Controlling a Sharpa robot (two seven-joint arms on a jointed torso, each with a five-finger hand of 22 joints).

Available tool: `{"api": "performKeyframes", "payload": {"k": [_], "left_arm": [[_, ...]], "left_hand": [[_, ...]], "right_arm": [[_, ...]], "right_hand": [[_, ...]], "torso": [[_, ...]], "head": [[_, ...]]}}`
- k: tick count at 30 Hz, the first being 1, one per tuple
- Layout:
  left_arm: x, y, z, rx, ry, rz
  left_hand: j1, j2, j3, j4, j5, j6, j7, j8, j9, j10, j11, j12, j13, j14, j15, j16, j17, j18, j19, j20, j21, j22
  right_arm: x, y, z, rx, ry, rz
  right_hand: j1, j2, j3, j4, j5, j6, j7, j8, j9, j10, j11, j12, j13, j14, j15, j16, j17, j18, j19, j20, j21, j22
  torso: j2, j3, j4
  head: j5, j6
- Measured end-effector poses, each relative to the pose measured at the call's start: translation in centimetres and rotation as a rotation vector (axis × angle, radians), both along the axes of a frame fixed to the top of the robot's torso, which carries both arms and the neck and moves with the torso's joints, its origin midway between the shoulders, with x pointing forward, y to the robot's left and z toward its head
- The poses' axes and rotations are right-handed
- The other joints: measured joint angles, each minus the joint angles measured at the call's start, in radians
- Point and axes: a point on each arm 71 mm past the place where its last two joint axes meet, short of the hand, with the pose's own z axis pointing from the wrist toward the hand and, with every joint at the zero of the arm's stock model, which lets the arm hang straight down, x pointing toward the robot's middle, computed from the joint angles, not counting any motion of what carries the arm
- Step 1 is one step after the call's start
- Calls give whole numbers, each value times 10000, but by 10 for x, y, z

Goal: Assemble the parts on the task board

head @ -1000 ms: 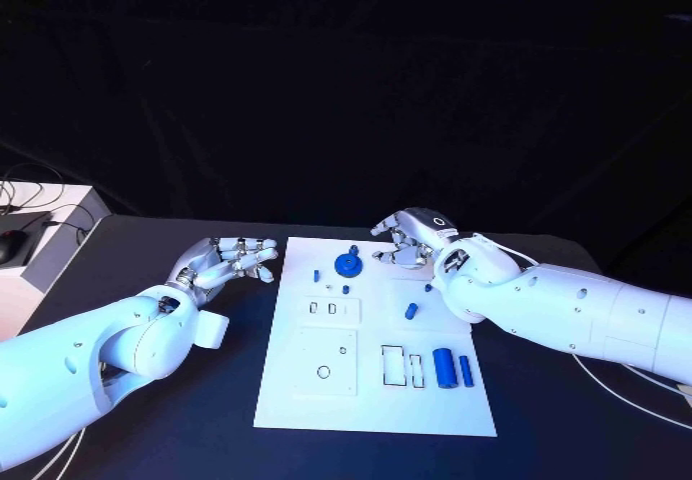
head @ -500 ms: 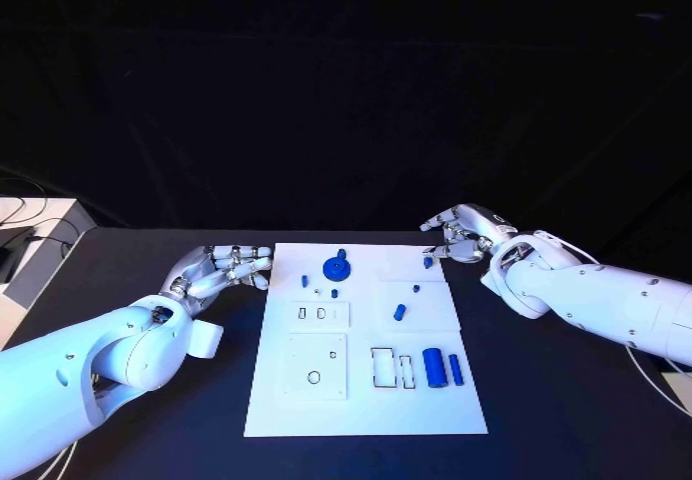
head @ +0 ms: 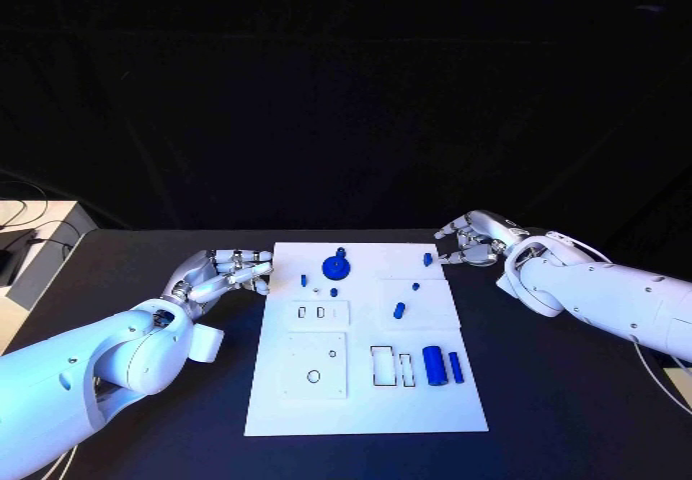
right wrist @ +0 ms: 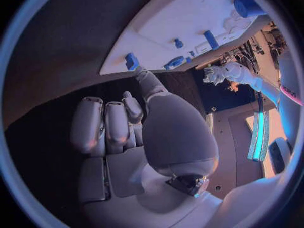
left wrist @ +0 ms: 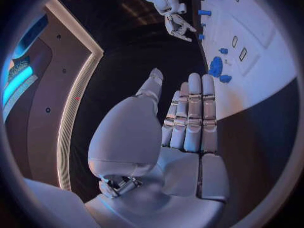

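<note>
Just beside the right hand (head: pixel 473 240), toward the robot's left and a touch nearer its body, a small blue peg-like plastic part (head: pixel 428 259) sits on the far right corner of the flat white task board (head: pixel 368 400). The right wrist view puts the same part (right wrist: pixel 131 61) at the board's edge, right off the tip of that hand's thumb. This hand holds nothing; its fingers are loosely curled, not clamped, and it hangs over the black table (head: pixel 562 400) just off the board's edge.

The left hand (head: pixel 224 272) rests off the opposite edge, fingers straight, close together and empty, with a small blue peg the nearest piece to it.

The corner peg clearly belongs to the right hand, which is far nearer. Its long axis looks to run roughly away from the robot, though it is too small to be sure. My guess is a short sideways reach inward would bring thumb and fingers onto it.
</note>
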Motion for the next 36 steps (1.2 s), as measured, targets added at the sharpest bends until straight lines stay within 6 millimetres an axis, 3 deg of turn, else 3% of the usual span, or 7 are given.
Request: {"api": "performKeyframes", "payload": {"k": [8,30,34,36], "left_arm": [[0,-1,1,51,-60,-43],[1,-2,6,32,-209,-60],[1,-1,6,37,-209,-55],[1,-1,7,38,-209,-53]], "left_hand": [[40,-40,44,43,0,0,0,0,0,160,-88,41,14,36,-35,0,-1,0,75,2,-48,-54],[41,-39,72,70,0,0,0,0,0,99,-28,40,11,36,-35,38,-2,1,111,-35,-119,-90],[41,-39,72,70,0,0,1,0,0,84,-13,40,11,36,-35,38,-3,1,111,-35,-119,-89],[41,-39,72,70,0,0,0,0,0,84,-13,40,11,35,-35,38,-3,1,113,-33,-119,-89]], "right_arm": [[7,1,-6,-108,276,-15],[12,17,-20,-182,1005,266],[12,18,-23,-195,1116,279],[13,18,-23,-197,1133,278]], "right_hand": [[0,0,-44,44,54,-10,9,0,0,0,0,0,0,0,0,0,24,-1,6,6,0,4],[2,2,-83,83,155,-32,29,0,1,-1,1,40,7,32,31,0,45,-7,36,36,0,0],[49,56,-83,83,155,37,-38,0,1,-1,1,57,7,32,32,0,59,-7,36,35,38,0],[0,198,-66,100,193,125,-56,0,1,0,1,91,7,32,32,0,59,-7,36,36,38,-1]], "torso": [[0,-13,22],[35,-12,28],[35,-10,23],[34,-6,20]], "head": [[-6,-79],[-31,-176],[-30,-178],[-29,-178]]}}
